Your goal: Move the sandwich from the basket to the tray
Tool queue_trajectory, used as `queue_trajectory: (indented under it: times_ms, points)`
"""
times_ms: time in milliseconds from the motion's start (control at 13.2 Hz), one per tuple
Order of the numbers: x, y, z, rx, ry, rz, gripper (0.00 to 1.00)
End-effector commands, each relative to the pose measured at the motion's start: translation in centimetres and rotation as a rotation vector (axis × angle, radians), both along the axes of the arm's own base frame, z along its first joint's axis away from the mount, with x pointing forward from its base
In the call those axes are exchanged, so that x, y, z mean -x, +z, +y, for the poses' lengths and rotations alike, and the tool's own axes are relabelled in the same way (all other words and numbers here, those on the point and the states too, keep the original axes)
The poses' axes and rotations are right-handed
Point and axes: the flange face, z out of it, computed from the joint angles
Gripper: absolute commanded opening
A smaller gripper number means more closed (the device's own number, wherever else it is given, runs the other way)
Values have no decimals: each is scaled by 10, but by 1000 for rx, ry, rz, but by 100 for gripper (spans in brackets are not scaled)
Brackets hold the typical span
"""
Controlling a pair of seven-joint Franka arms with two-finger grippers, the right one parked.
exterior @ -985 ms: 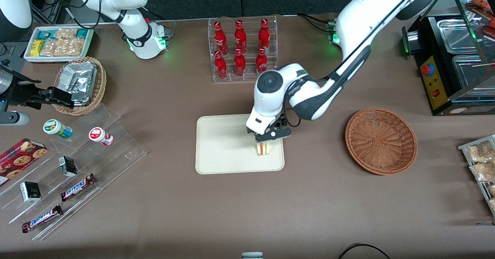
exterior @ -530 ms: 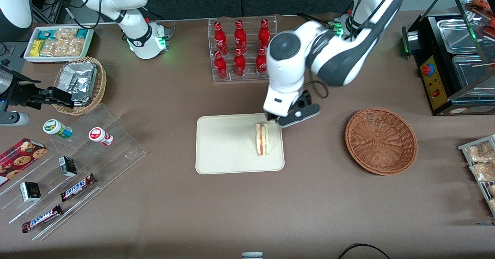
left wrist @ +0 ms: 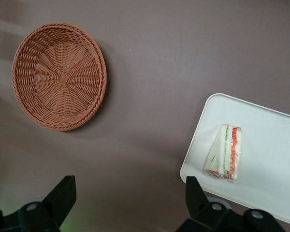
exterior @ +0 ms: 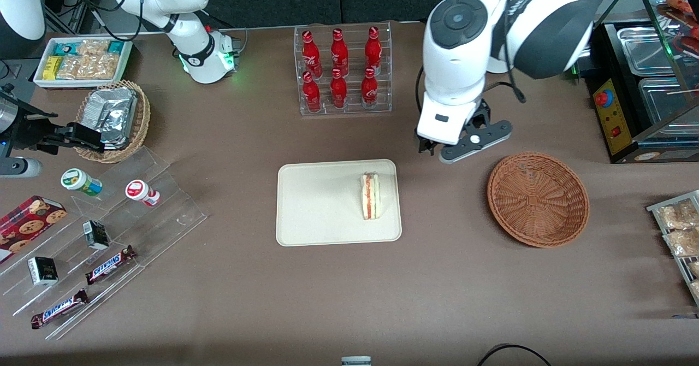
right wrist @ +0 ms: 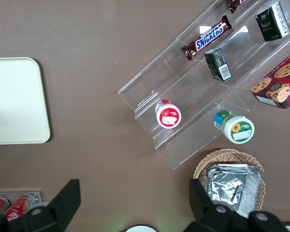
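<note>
Your gripper (exterior: 437, 153) is hanging high above the table in the front view, between the tray (exterior: 311, 229) and the basket (exterior: 538, 199) and farther from the camera than both, carrying nothing. The sandwich (exterior: 371, 196) is lying on the tray near the short rim toward the basket, so the placing looks done. The risk here is sitting in the arm: if you are sweeping it low on the way out, it could be clipping the rack of red bottles (exterior: 341, 68) just beside it.

From the left wrist view, the fingers (left wrist: 63, 195) are standing wide apart with only bare table between them. The basket (left wrist: 58, 77) is showing empty, and the sandwich (left wrist: 224, 152) is resting close to the tray's (left wrist: 275, 164) edge. A nudge to the tray could be sliding the wedge off that near rim.

The right wrist view is showing only one end of the tray (right wrist: 14, 101).
</note>
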Motion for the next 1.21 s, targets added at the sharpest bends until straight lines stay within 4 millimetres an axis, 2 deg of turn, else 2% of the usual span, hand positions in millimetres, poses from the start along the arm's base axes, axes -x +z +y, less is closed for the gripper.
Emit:
queue_trajectory:
  times_ms: [0,76,152,455,682,909,1061,1136]
  points:
    - [6,39,36,16,-66,34,100]
    - [0,51,62,21,-67,58,100]
    - [2,72,84,39,-88,67,100]
    - [14,125,181,94,-177,94,100]
    - [24,143,251,136,-243,131,100]
    - [36,155,311,161,-268,148,100]
    - [41,158,335,192,-299,148,100]
    - [42,156,338,182,-327,165,100]
